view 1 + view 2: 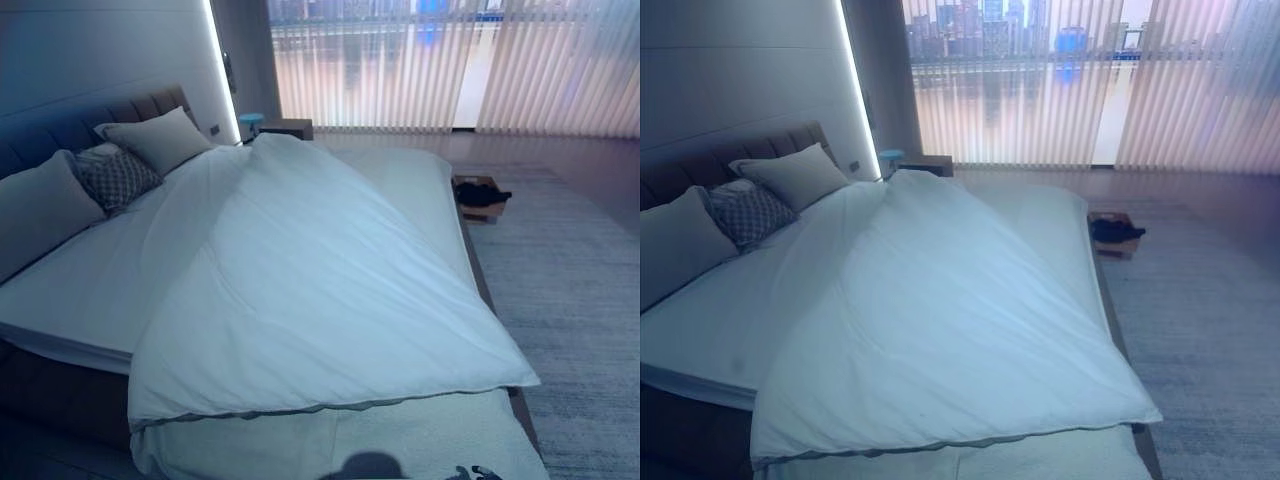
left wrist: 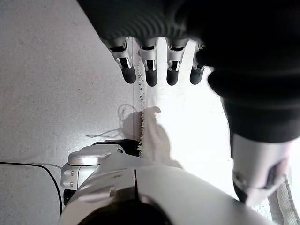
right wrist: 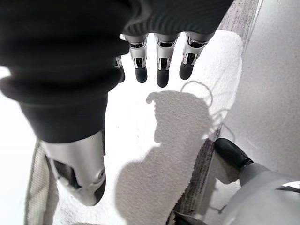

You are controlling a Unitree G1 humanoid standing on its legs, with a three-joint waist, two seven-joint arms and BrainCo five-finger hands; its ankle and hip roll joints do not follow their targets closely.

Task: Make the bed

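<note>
The big white puffy duvet [image 1: 300, 290] lies skewed across the bed, its corner at about 5 o'clock near us. Our left hand [image 2: 154, 70] and right hand [image 3: 154, 65] hang relaxed, fingers straight, holding nothing. It looks light and floppy, so we'd pinch the near hem corners.

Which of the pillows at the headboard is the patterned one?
The small middle pillow: it has a dark criss-cross pattern. It sits between the plain pillow nearer the window and the large plain pillow nearest the camera.

Duvet [image 1: 300, 290] askew on bed [image 1: 70, 290]
</note>
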